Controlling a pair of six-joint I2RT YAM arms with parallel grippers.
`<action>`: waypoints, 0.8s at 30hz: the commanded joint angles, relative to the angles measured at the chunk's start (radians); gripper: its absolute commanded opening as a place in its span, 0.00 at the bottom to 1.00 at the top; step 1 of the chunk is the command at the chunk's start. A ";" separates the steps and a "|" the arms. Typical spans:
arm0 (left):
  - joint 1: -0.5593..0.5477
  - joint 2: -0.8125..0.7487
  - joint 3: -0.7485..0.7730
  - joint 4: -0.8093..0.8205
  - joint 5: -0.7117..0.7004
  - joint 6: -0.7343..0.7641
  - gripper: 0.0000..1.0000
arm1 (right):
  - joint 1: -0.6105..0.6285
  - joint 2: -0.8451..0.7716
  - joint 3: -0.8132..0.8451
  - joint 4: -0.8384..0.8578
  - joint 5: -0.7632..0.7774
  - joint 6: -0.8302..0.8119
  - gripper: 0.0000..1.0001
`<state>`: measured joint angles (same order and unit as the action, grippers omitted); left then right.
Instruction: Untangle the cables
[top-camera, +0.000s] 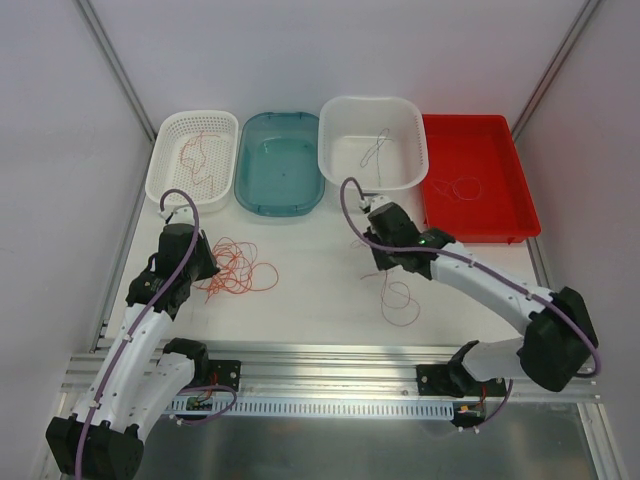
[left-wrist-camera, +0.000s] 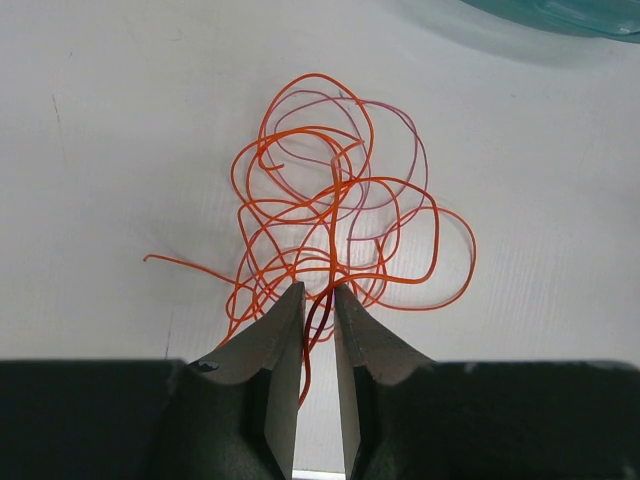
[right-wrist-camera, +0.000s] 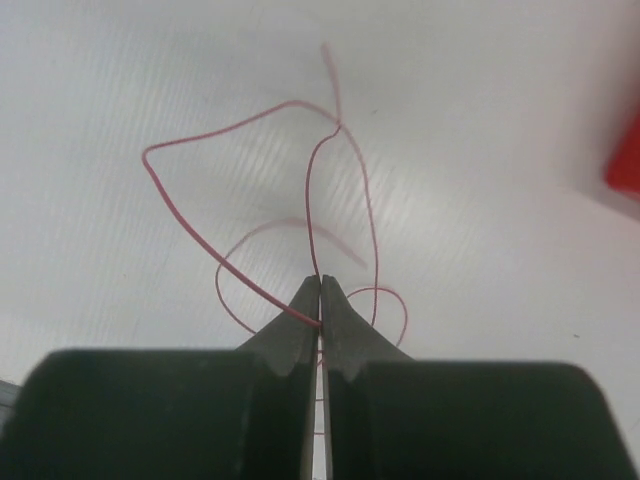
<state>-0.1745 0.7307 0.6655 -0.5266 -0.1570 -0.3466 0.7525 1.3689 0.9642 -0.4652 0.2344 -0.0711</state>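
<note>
Left gripper (left-wrist-camera: 318, 290) is held low over the worktop (left-wrist-camera: 100, 150) with its jaws parted only narrowly; a strand or two of the orange tangle of cables (left-wrist-camera: 330, 220) is seen running into the gap, with bare worktop showing beside them, so no pinch is shown; the tangle is spread in loose overlapping loops just ahead of the fingertips, with a few paler pink loops mixed in at its far side; in the top view it is seen on the left part of the worktop, near the teal tub (top-camera: 300, 195) but apart from it. Right gripper (right-wrist-camera: 320, 282) is closed tight on a single pink-red cable (right-wrist-camera: 309, 190); the cable is seen leaving the fingertips and bending into open loops, with soft shadows cast on the worktop beneath it; in the top view it trails from the gripper toward the near edge, right of centre, well apart from the tangle. Along the far edge four containers are set in a row: a white lattice basket (top-camera: 160, 165), the teal tub, a white tub (top-camera: 372, 100) and a red tray (top-camera: 490, 150); a thin red cable (top-camera: 195, 155) is curled in the basket; a grey cable (top-camera: 375, 148) lies in the white tub; a red loop (top-camera: 455, 185) lies in the tray.
</note>
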 joint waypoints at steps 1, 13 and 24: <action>0.012 -0.016 -0.006 0.031 0.005 0.028 0.18 | -0.056 -0.135 0.093 -0.059 0.059 -0.027 0.01; 0.013 -0.019 -0.006 0.031 0.010 0.028 0.18 | -0.370 -0.220 0.548 -0.210 0.052 -0.160 0.01; 0.012 -0.020 -0.009 0.031 0.022 0.024 0.18 | -0.671 -0.031 0.878 -0.079 -0.033 -0.191 0.01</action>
<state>-0.1745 0.7250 0.6624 -0.5198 -0.1558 -0.3466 0.1291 1.2953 1.7935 -0.5983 0.2359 -0.2321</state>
